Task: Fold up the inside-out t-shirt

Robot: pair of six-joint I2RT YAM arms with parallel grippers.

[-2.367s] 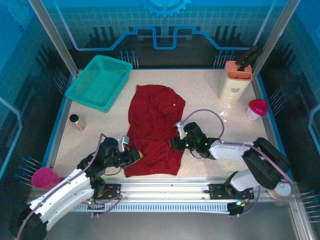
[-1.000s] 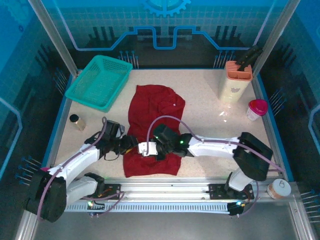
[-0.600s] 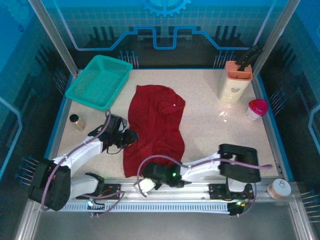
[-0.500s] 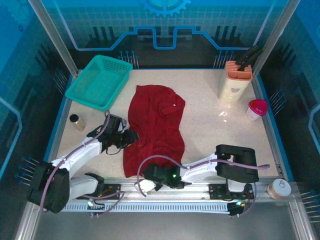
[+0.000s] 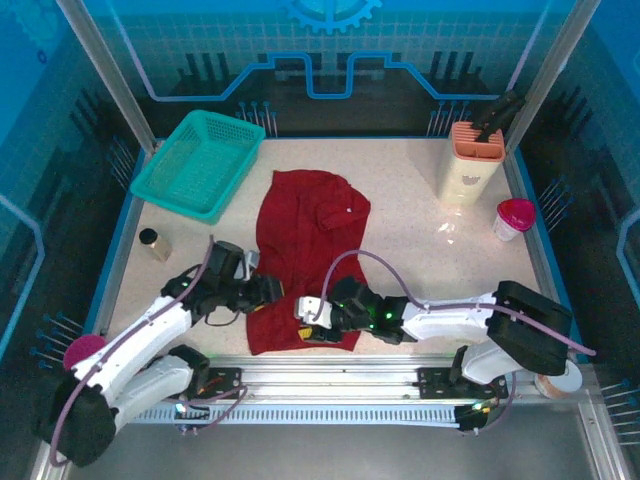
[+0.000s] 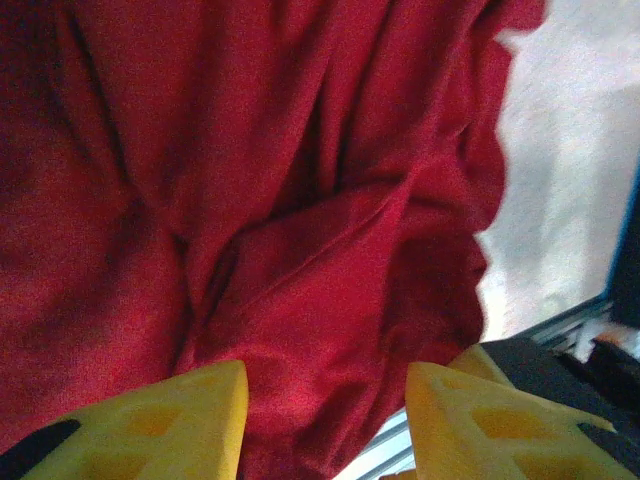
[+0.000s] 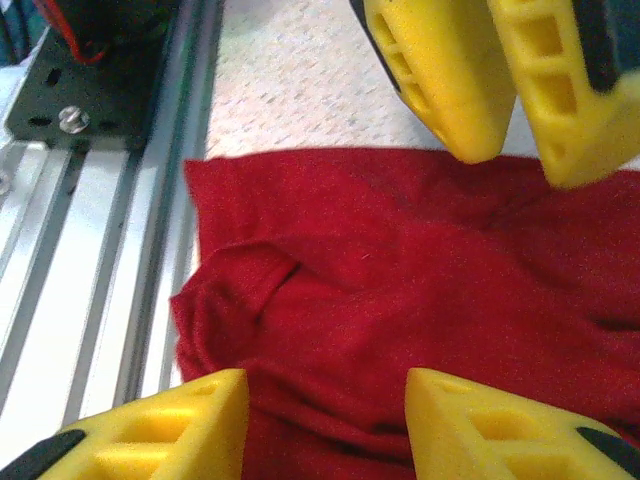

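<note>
Dark red inside-out t-shirt lay bunched lengthwise on the middle of the speckled desk, its near hem close to the aluminium rail at the front edge. A small white tag showed near the far end. The cloth was wrinkled, not flat.

Left claw sat at the shirt's near-left edge. In the left wrist view the left claw was released: yellow fingers stood apart over creased red fabric, with nothing pinched between them, and the shirt's edge and bare desk lay to the right.

Right claw reached across from the right side and sat over the shirt's near hem, just beside the left claw. In the right wrist view the right claw was also released, jaws wide above the cloth, not gripping it. A sleeve-like fold lay at the hem next to the rail. The left claw's yellow fingers showed at the top of that view, over the shirt edge.

Elsewhere on the desk:
- far left: teal basket
- left: small dark jar
- far right: orange-topped holder with a dark tool in it
- right: pink-lidded cup

All of these were well apart from the shirt.
</note>
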